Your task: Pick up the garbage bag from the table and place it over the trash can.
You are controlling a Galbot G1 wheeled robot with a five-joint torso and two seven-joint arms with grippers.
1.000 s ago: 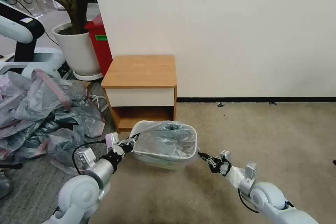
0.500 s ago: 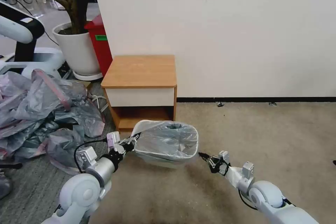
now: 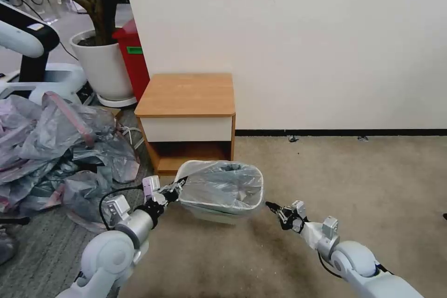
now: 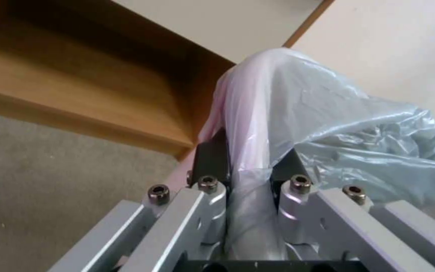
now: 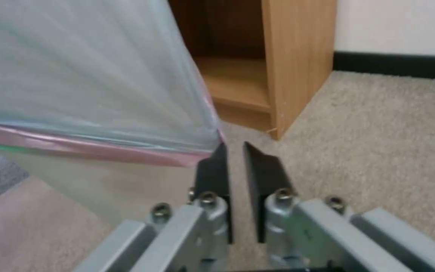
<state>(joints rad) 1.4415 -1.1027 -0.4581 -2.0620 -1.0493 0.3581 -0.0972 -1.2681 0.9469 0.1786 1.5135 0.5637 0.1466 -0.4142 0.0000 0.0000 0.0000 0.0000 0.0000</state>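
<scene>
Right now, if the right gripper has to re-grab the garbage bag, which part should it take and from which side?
Probably the pink rim band at the garbage bag's right corner, approached level from the robot's right. There the film tapers to a flat folded edge just ahead of the right gripper, whose fingers stand slightly parted and empty. The left gripper pinches the opposite rim, stretching the bag over the trash can.

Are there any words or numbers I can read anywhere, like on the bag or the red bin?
No words or numbers can be read.
Green label on the red bin: too small and blurred to read.
Garbage bag, trash can, table: no writing shows.
Left pincer, shut on the bag's rim, and right pincer, open just off the bag: no markings show.
</scene>
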